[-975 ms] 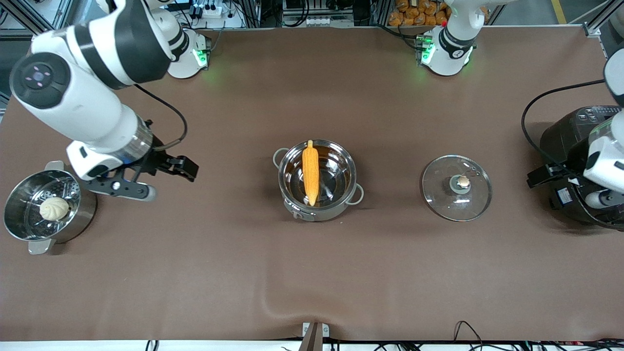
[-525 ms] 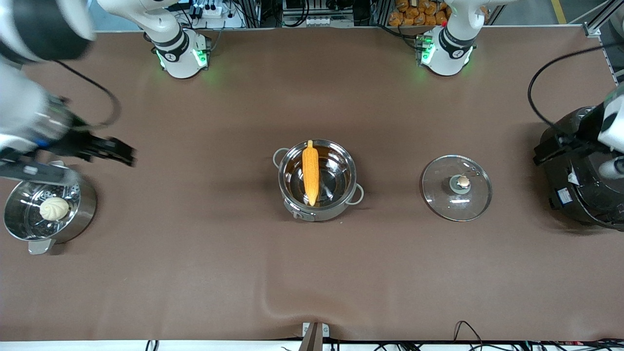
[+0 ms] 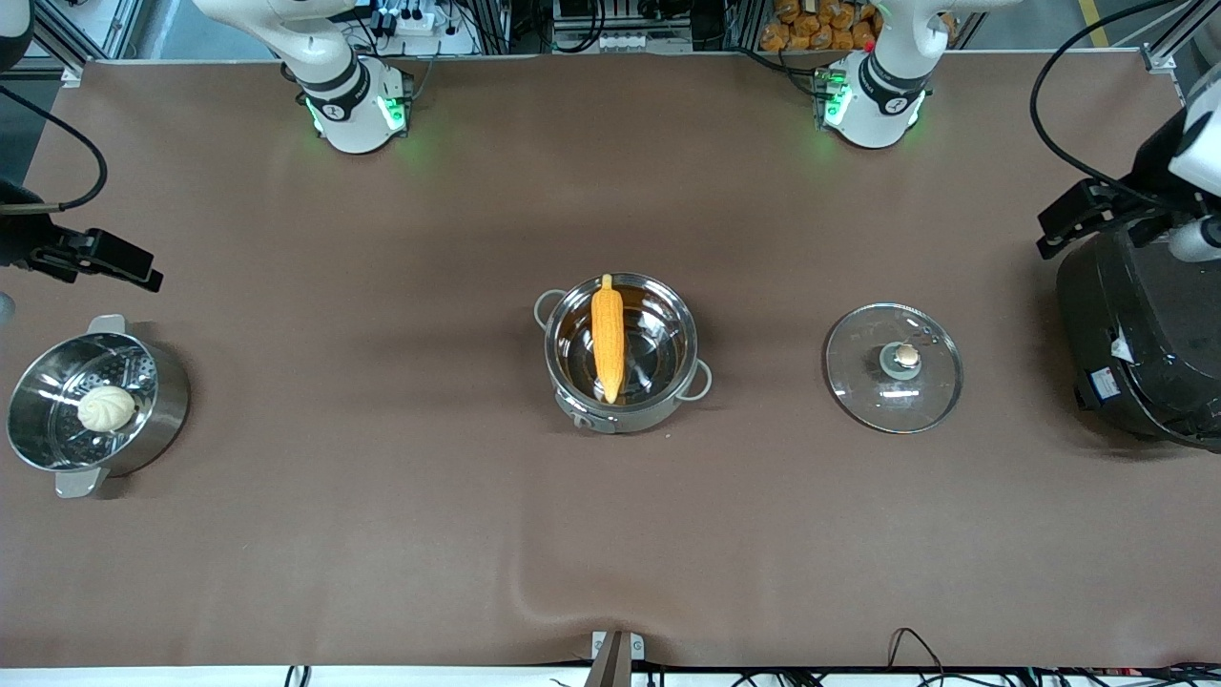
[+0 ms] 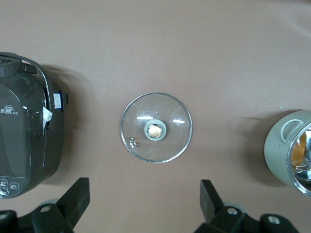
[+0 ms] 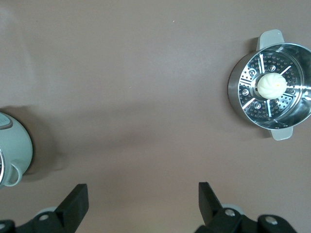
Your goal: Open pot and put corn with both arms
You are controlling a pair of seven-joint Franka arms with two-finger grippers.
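The steel pot [image 3: 671,386] stands open in the middle of the table. The yellow-orange corn [image 3: 607,334] lies inside it. The glass lid [image 3: 893,367] lies flat on the table beside the pot, toward the left arm's end; it also shows in the left wrist view [image 4: 155,127]. My left gripper [image 3: 1064,224] is open and empty, raised over the edge of the black cooker; its own view shows it wide open [image 4: 145,204]. My right gripper [image 3: 134,267] is open and empty, raised over the table by the steamer pot; its own view shows it wide open [image 5: 143,201].
A steel steamer pot [image 3: 157,410] with a pale bun [image 3: 105,407] in it stands at the right arm's end; it also shows in the right wrist view [image 5: 238,92]. A big black cooker [image 3: 1145,334] stands at the left arm's end.
Both arms have drawn back and risen. My right gripper moved away from the pot toward its end of the table. My left gripper lifted over the cooker. Pot, corn and lid stayed put.
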